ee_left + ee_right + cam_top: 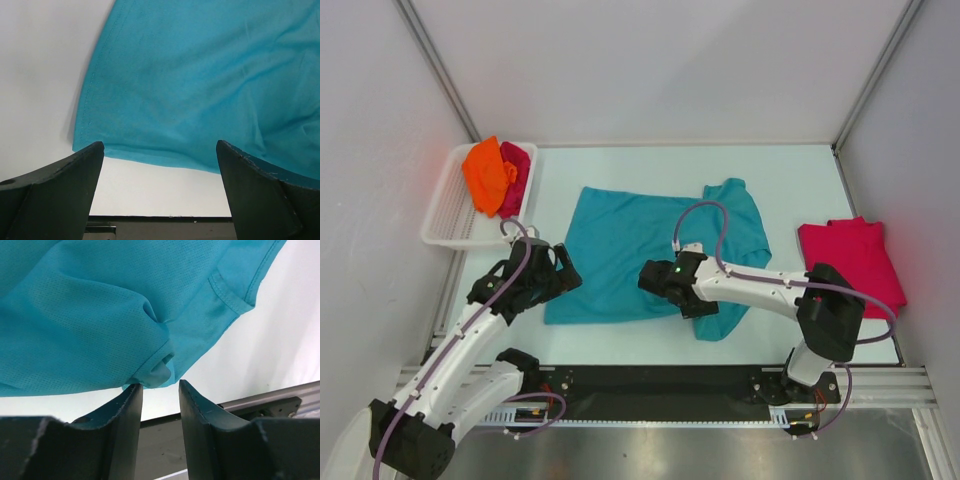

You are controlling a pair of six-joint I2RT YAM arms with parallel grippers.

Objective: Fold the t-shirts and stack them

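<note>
Four t-shirts — one teal, one orange, two crimson-pink — one white basket, two arms

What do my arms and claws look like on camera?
Left arm and right arm: white links, black joints, lilac cables looping alongside. Green light on the right wrist. Left claw and right claw: dark, scuffed, wedge-shaped.

Light is bright and even, shadows soft, focus sharp.

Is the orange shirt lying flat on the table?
No, the orange t-shirt sits bunched up in the white basket, next to a pink shirt.
</note>
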